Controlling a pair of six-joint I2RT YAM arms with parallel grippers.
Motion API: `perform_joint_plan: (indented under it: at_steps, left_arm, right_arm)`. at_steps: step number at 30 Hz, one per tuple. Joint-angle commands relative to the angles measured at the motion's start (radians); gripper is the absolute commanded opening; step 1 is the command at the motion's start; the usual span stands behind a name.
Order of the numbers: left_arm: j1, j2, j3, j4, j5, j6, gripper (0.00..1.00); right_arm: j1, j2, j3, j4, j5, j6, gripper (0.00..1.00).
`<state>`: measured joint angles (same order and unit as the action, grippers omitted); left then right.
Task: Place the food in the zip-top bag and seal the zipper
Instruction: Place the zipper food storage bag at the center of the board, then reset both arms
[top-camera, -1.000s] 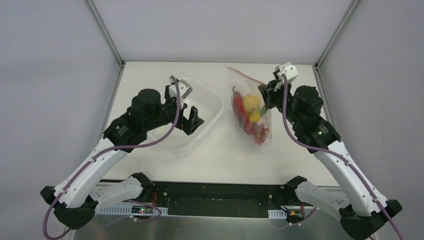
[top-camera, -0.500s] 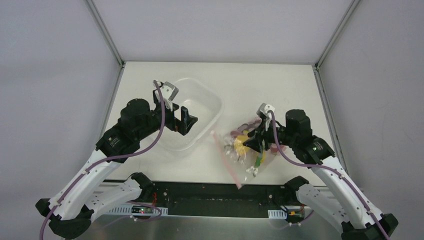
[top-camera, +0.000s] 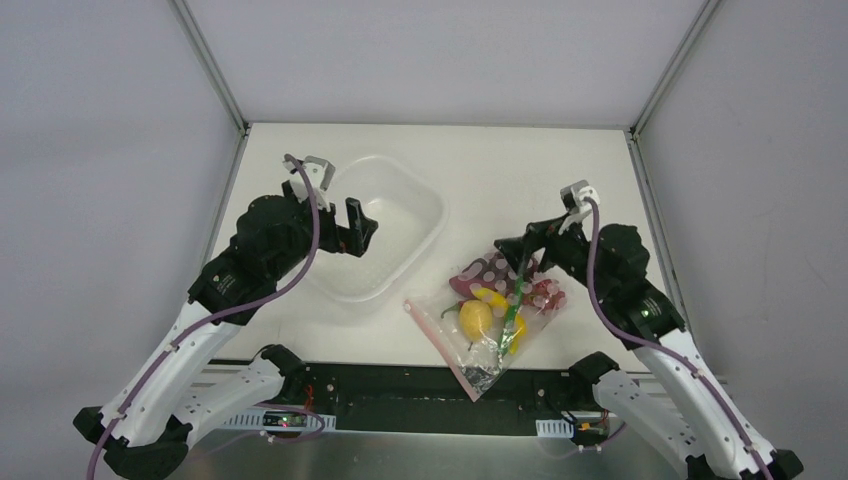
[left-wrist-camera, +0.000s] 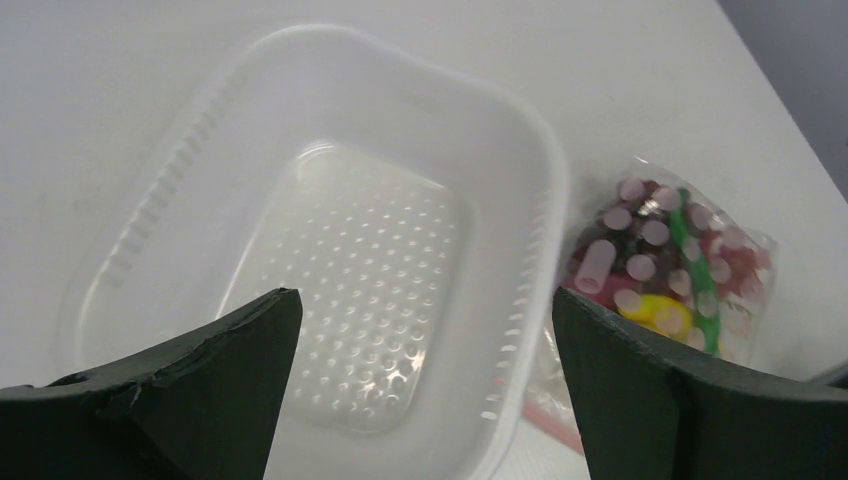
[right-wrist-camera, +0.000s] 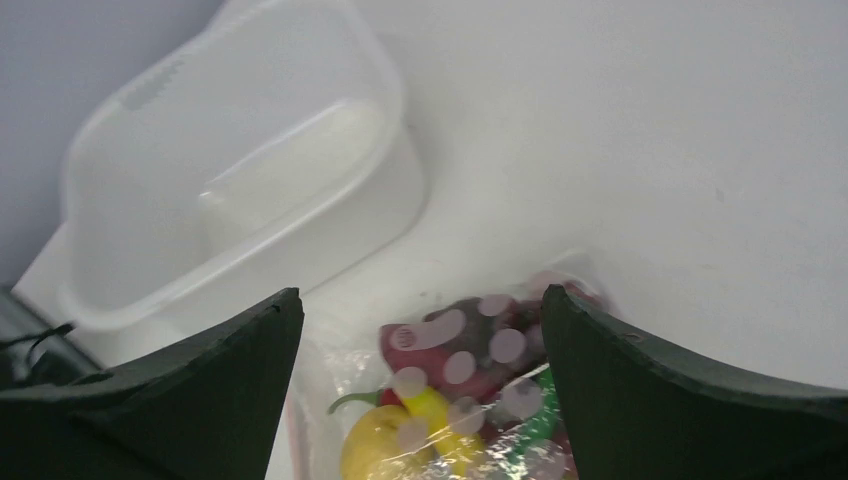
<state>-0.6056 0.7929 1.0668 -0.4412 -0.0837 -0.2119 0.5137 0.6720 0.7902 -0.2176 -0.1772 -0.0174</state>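
bag is down: the zip-top bag (top-camera: 490, 350), hanging from the right gripper (right-wrist-camera: 420, 292) just right of the table's centre a second ago, now lies flat near the front edge. that gripper has let go. left arm has drawn back toward the left.

table: white, walls on three sides.

white tub (top-camera: 437, 225): left of centre, upright, dimpled floor showing in the left wrist view. bag lies just beside its near right corner.

left gripper (left-wrist-camera: 422, 300): hovers over the tub, jaws spread wide, nothing between them.

right gripper: above the far end of the bag, jaws wide apart, holding nothing.

bag: clear, crinkled, lying on a slant, near corner reaching the table's front edge.

food, all inside the bag:
- grape bunch (top-camera: 485, 272), dark red, at the far end
- round yellow fruit (top-camera: 475, 318), mid-bag
- banana (top-camera: 490, 297), touching the fruit
- green chili (top-camera: 511, 315), lengthwise on the right side
- red chili (top-camera: 455, 308), tucked at the zipper side

zipper (top-camera: 440, 348): pink-red strip along the bag's left edge, running diagonally toward the front edge. whether it is pressed shut can't be made out from overhead.
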Motion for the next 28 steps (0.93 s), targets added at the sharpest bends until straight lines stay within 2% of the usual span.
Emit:
perform_joint_plan:
  at_steps: [1, 5, 8, 10, 13, 19, 28]
  left_arm:
    - [0.118, -0.057, -0.031, -0.083, -0.169, -0.128, 0.99]
    - [0.314, -0.099, -0.063, -0.155, -0.21, -0.223, 0.99]
    - [0.416, -0.109, -0.049, -0.24, -0.262, -0.237, 0.99]
    - [0.418, -0.105, -0.013, -0.332, -0.35, -0.247, 0.99]
    - [0.418, -0.113, -0.01, -0.391, -0.421, -0.261, 0.99]
    - [0.418, -0.171, -0.072, -0.316, -0.396, -0.284, 0.99]
    - [0.418, -0.167, -0.064, -0.278, -0.399, -0.279, 0.99]
  right_arm:
    - [-0.026, 0.088, 0.053, -0.037, 0.448, 0.161, 0.94]
    - [-0.134, 0.149, 0.051, -0.062, 0.414, 0.264, 0.98]
    - [-0.296, 0.188, 0.041, -0.049, 0.241, 0.34, 1.0]
    - [-0.382, 0.198, 0.042, -0.031, 0.11, 0.379, 1.0]
    - [-0.407, 0.178, 0.019, 0.011, 0.114, 0.382, 1.0]
    - [-0.407, 0.075, -0.035, 0.086, 0.126, 0.347, 0.99]
    - [-0.407, 0.022, -0.04, 0.074, 0.147, 0.312, 0.99]
